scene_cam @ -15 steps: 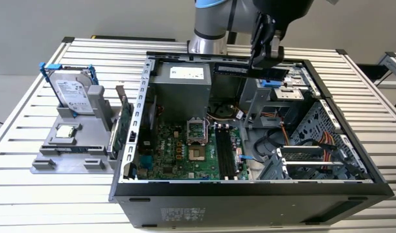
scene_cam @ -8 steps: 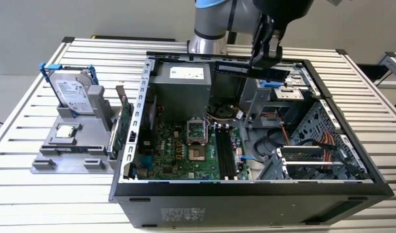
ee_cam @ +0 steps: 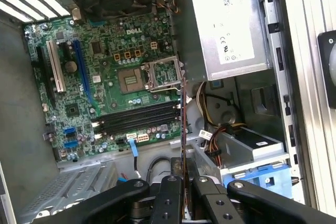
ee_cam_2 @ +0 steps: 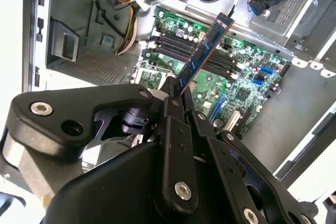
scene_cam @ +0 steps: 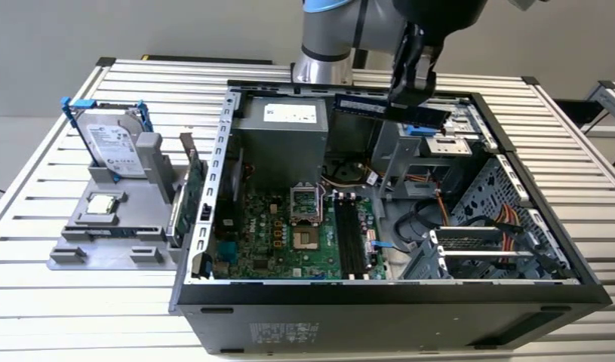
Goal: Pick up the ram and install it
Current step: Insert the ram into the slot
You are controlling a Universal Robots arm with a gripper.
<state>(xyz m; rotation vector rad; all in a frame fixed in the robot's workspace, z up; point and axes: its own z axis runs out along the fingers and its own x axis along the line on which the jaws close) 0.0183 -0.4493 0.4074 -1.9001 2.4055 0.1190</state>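
The ram [scene_cam: 382, 107] is a long, thin, dark stick with a whitish label. My gripper [scene_cam: 409, 93] is shut on it and holds it in the air over the back of the open computer case [scene_cam: 388, 290]. In the second wrist view the ram [ee_cam_2: 206, 51] sticks out past the fingertips [ee_cam_2: 169, 88], tilted above the motherboard. In the first wrist view the ram [ee_cam: 183, 124] shows edge-on, rising from the gripper [ee_cam: 184, 176]. The black memory slots [scene_cam: 349, 235] [ee_cam: 137, 119] lie on the green motherboard [scene_cam: 277, 237], below and apart from the stick.
A grey stand [scene_cam: 111, 226] at the exterior view's left holds a silver hard drive [scene_cam: 116, 147] with a blue bracket and a small square processor chip [scene_cam: 103, 202]. Inside the case are the grey power supply [scene_cam: 282, 132], the processor socket [scene_cam: 305, 204], loose cables [scene_cam: 458, 207] and drive cages [scene_cam: 438, 136].
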